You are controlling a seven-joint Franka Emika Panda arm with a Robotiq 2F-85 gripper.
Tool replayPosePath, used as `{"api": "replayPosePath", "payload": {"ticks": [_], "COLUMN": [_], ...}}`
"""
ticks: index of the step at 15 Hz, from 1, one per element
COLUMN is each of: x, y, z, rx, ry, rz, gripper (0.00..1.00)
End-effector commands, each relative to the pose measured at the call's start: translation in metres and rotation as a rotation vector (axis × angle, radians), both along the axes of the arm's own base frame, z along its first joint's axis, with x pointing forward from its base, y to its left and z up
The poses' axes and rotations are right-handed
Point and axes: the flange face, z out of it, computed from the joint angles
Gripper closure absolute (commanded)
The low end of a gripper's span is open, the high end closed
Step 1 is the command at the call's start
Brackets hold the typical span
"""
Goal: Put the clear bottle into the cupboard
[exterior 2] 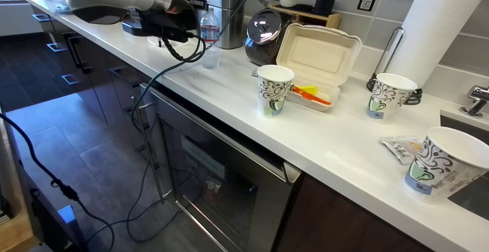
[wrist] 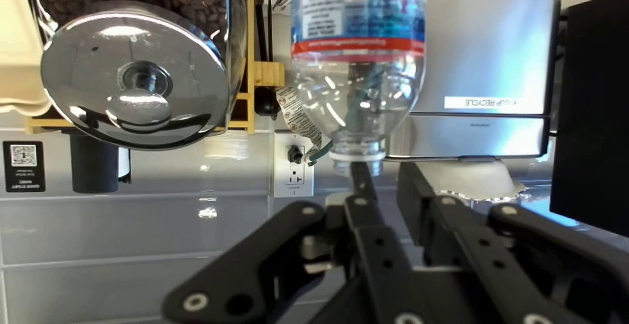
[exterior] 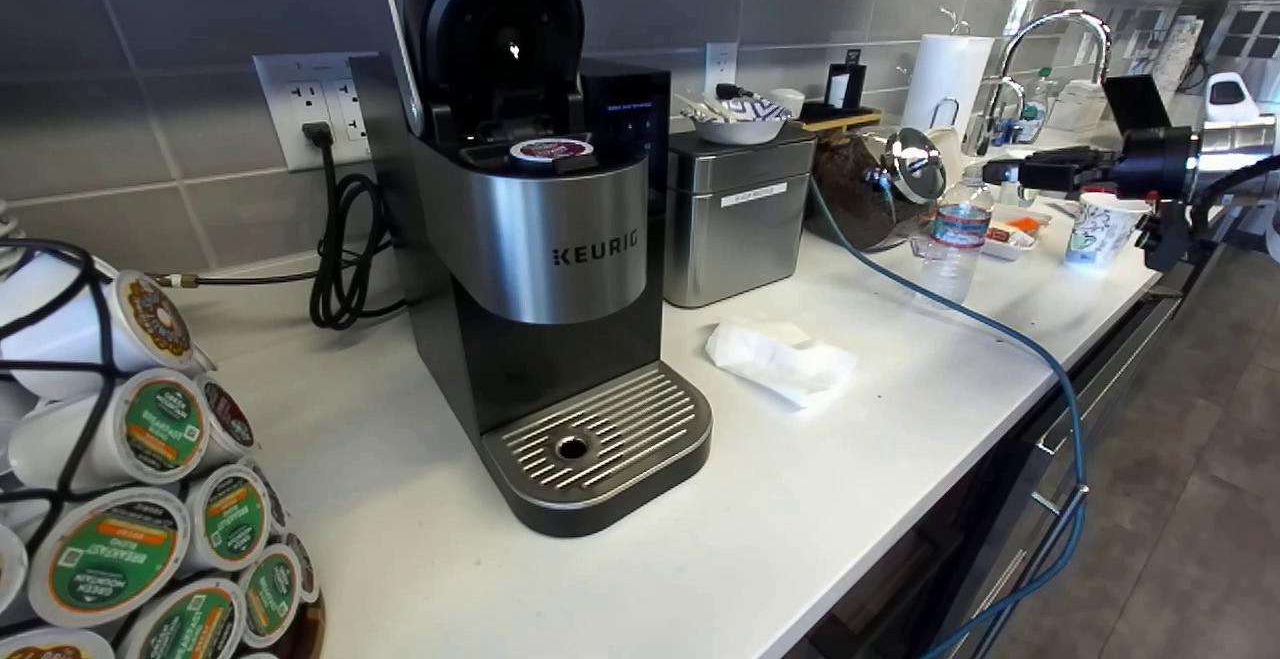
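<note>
The clear bottle (exterior: 960, 229), with a blue and red label, stands upright on the counter in both exterior views. In the wrist view, which is upside down, the bottle (wrist: 358, 68) hangs from the top edge with its neck downward. My gripper (wrist: 384, 169) is level with that neck, its jaws partly apart and nothing between them. One finger (wrist: 363, 181) overlaps the neck; whether it touches, I cannot tell. In an exterior view the gripper (exterior: 1000, 171) points at the bottle's top from the side. Dark cabinet fronts (exterior 2: 344, 213) run below the counter; which is the cupboard is unclear.
A tilted coffee-bean jar (exterior 2: 263, 34) and a steel bin (exterior: 740, 219) stand close behind the bottle. A teal cable (exterior: 940, 299) crosses the counter beside it. Nearby are a paper cup (exterior 2: 274, 91), an open takeout box (exterior 2: 317, 53) and a coffee machine (exterior: 560, 239).
</note>
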Motion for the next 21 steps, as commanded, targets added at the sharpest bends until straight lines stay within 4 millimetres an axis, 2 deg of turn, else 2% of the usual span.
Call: {"api": "replayPosePath", "payload": {"ticks": [1, 3, 4, 5, 6, 13, 15, 21], "x": [0.001, 0.002, 0.002, 0.002, 0.002, 0.004, 0.005, 0.010], "y": [-0.006, -0.007, -0.008, -0.008, -0.009, -0.008, -0.006, 0.004], "z": [-0.001, 0.000, 0.000, 0.000, 0.000, 0.001, -0.001, -0.008], "rx": [-0.019, -0.024, -0.024, -0.023, -0.021, -0.018, -0.019, -0.016], "ry": [0.000, -0.005, -0.005, -0.004, -0.007, -0.029, -0.039, -0.050], "rz": [-0.026, -0.030, -0.032, -0.034, -0.036, -0.049, -0.059, -0.071], "gripper": [1.00, 1.00, 0.74, 0.73, 0.67, 0.13, 0.01, 0.00]}}
